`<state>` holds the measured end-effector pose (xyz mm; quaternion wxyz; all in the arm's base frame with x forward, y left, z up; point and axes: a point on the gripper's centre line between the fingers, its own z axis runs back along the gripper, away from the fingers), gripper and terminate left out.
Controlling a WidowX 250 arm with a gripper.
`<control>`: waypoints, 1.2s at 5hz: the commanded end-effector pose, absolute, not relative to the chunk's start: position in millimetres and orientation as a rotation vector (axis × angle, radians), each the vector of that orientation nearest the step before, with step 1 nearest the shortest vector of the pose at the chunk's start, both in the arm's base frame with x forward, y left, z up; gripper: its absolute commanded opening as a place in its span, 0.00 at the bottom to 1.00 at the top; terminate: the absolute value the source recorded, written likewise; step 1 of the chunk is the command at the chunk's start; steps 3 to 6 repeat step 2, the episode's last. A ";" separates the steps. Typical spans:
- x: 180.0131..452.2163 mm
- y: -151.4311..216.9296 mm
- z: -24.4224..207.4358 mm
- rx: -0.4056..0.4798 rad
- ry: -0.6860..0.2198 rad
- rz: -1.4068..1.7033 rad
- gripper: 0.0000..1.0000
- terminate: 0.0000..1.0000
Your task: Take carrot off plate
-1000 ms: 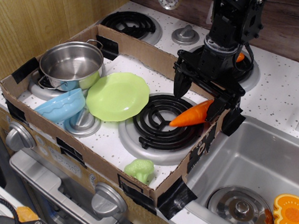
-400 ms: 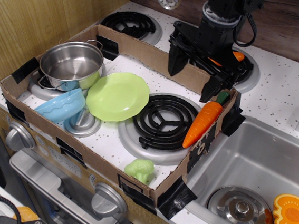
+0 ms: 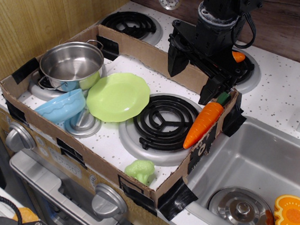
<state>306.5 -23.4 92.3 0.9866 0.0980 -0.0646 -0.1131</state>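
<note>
The long orange carrot point(image 3: 203, 124) with a dark green stem end lies on the right edge of the front burner, leaning against the cardboard wall, off the plate. The lime-green plate point(image 3: 118, 96) sits empty and tilted to its left, resting beside the blue bowl. My black gripper point(image 3: 191, 77) hangs open above the far right part of the box, above and behind the carrot, holding nothing.
A steel pot point(image 3: 71, 65) stands at the left, a light blue bowl point(image 3: 61, 105) in front of it. A green broccoli point(image 3: 140, 170) lies at the box's front wall. The cardboard walls point(image 3: 145, 55) enclose the stove. The sink point(image 3: 256, 165) at the right holds a lid and an orange toy.
My gripper came away from the carrot and rose up and back. The carrot shifted from a tilted pose against my open gripper to lie against the right cardboard wall.
</note>
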 end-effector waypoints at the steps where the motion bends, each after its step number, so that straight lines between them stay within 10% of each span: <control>1: 309.2 -23.1 109.0 0.195 -0.187 -0.223 1.00 0.00; 2: 309.2 -23.1 109.0 0.195 -0.187 -0.223 1.00 1.00; 6: 309.2 -23.1 109.0 0.195 -0.187 -0.223 1.00 1.00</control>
